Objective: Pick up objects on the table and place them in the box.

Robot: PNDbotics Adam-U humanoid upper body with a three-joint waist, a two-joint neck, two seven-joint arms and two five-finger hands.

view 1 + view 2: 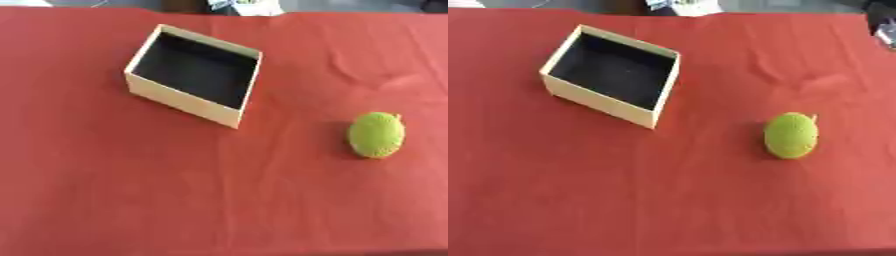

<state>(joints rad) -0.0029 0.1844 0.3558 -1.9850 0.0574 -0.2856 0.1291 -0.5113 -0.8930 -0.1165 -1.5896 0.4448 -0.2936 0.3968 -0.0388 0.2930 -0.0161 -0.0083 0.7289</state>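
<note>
Red cloth (131, 200) covers the whole table before us, creased in soft folds toward the far right, and it fills nearly all of both eye views. Beyond its far edge we see only a thin strip of dim floor and some pale clutter that we cannot make out.

Next in size is the box (184, 100), an open, square carton with cream walls and a dark inside. It sits on the cloth at the far left of centre, turned askew so that one corner points toward us. We see nothing lying in it.

Smaller is the one object left out on the table, a round yellow-green fruit (790, 135). Its skin looks finely pebbled and matt, and a small pale nub, perhaps a stem, sticks out at its upper right. It rests on the cloth at the right, nearer to us than the box and well apart from it, with bare cloth between them.

Neither of our hands shows in either view, so we cannot tell whether the fingers are apart or together, nor how the fruit lies relative to them; nothing touches the fruit but the cloth beneath it.
</note>
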